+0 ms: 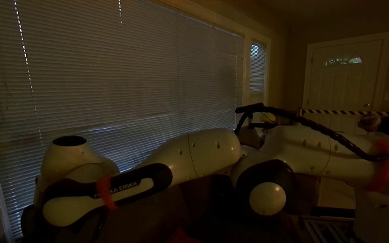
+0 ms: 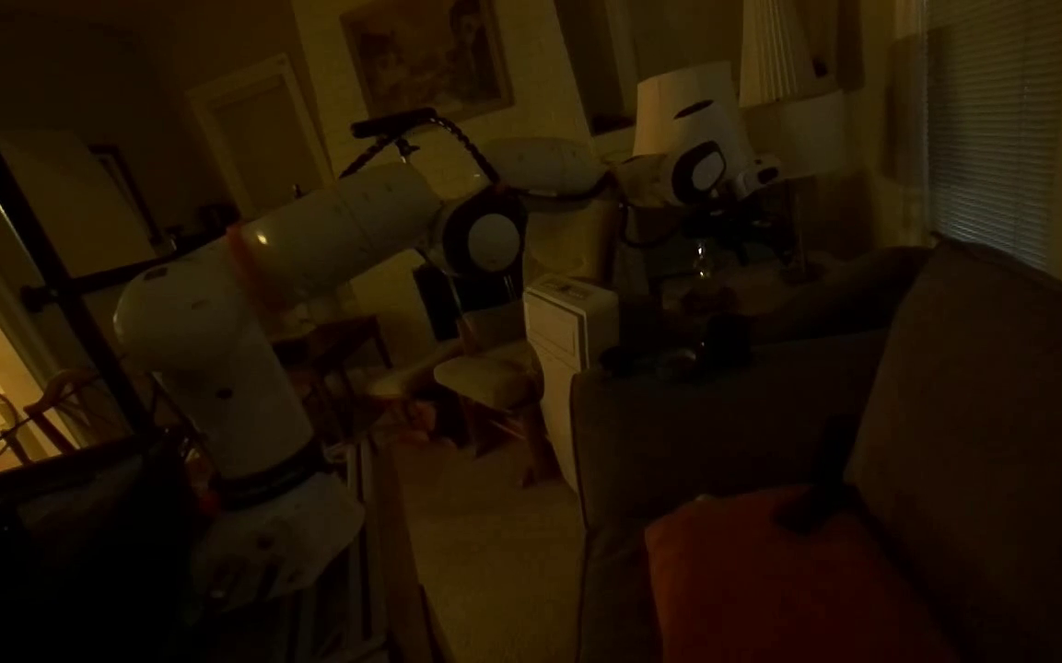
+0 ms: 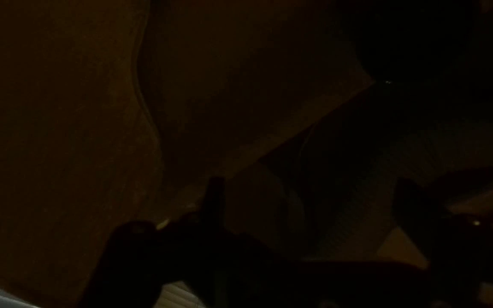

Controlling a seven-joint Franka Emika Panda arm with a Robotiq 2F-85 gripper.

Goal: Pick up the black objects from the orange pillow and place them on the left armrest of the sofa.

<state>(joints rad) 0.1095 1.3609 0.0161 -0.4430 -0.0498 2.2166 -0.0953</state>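
The picture is very dark. The dark brown sofa [image 2: 1000, 396] fills the right of an exterior view, its armrest [image 2: 696, 414] nearer the robot base. The orange pillow [image 2: 761, 580] lies on the seat. A black object [image 2: 811, 506] rests at the pillow's back edge, against the sofa back. A dark upright object [image 2: 724, 343] and a low dark object [image 2: 618, 359] stand on the armrest. My gripper [image 2: 744, 235] hangs above the far side of the armrest, apart from these things. In the wrist view its fingers [image 3: 310, 192] stand wide apart with nothing visibly held between them.
A lamp [image 2: 687, 110] stands behind the wrist. A white appliance [image 2: 572, 331] and a chair [image 2: 494, 378] stand beyond the armrest. Window blinds [image 1: 130, 84] run behind the arm. A person's hand [image 1: 369, 121] shows at the right edge, near a striped band [image 1: 346, 112].
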